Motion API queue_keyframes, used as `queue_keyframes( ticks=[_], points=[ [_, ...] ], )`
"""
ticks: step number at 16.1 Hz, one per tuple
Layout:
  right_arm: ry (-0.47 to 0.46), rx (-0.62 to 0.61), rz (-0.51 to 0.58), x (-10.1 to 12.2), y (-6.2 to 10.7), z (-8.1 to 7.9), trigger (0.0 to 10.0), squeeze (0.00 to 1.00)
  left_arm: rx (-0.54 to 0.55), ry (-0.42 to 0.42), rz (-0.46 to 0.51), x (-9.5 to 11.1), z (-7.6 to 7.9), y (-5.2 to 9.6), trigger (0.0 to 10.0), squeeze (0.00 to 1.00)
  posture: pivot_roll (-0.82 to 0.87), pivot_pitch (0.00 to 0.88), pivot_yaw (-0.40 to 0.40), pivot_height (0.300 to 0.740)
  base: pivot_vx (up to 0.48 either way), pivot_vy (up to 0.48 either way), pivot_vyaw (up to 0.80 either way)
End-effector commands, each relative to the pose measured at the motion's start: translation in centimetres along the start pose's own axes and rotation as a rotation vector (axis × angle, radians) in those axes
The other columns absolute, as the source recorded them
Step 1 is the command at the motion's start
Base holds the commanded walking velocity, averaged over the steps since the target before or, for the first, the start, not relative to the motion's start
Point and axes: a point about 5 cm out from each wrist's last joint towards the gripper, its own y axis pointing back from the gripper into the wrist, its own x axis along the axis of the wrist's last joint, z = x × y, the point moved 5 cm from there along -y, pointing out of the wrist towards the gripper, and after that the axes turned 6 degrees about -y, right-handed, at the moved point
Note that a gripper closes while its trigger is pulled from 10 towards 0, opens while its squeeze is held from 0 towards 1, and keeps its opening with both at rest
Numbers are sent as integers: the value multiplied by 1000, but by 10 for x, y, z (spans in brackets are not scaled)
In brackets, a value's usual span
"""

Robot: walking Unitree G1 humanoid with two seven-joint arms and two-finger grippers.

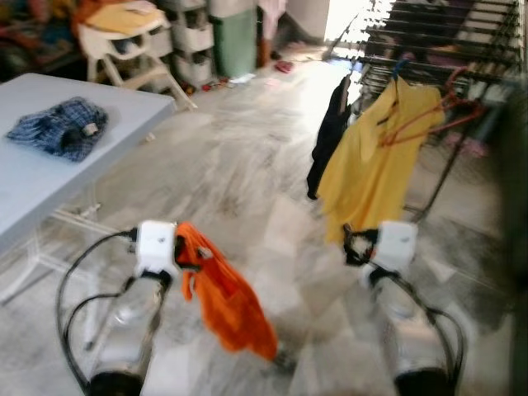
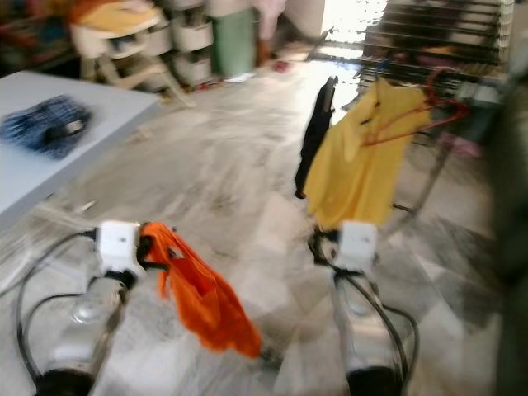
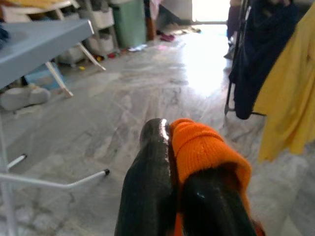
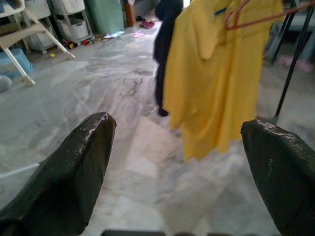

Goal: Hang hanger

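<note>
Marble floor before a drying rack: left end effector clamped on an orange garment, right end effector spread apart near a yellow shirt.

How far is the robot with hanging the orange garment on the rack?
Done: a yellow shirt and a dark garment already hang on the drying rack. In hand: the left gripper is shut on the orange garment; the right gripper is open. Left: reaching the rack and hanging it.
</note>
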Motion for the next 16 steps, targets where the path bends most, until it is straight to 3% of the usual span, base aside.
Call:
queue_keyframes(
  ticks=[1, 5, 16],
  points=[
    [15, -7, -1, 0, -1, 4, 10000, 0, 1, 11, 25, 7, 1, -4, 10000, 0, -84, 0, 81, 740, 356, 274, -800],
    [28, -10, 11, 5, -5, 5, 10000, 0, -21, 15, 32, 9, 11, -7, 10000, 0, -88, 0, 71, 740, 352, 276, 0],
    [12, -23, 59, 23, -19, 1, 10000, 0, -44, 37, 46, 15, 27, -13, 10000, 0, -97, 0, 94, 740, 353, 275, -600]
  ],
)
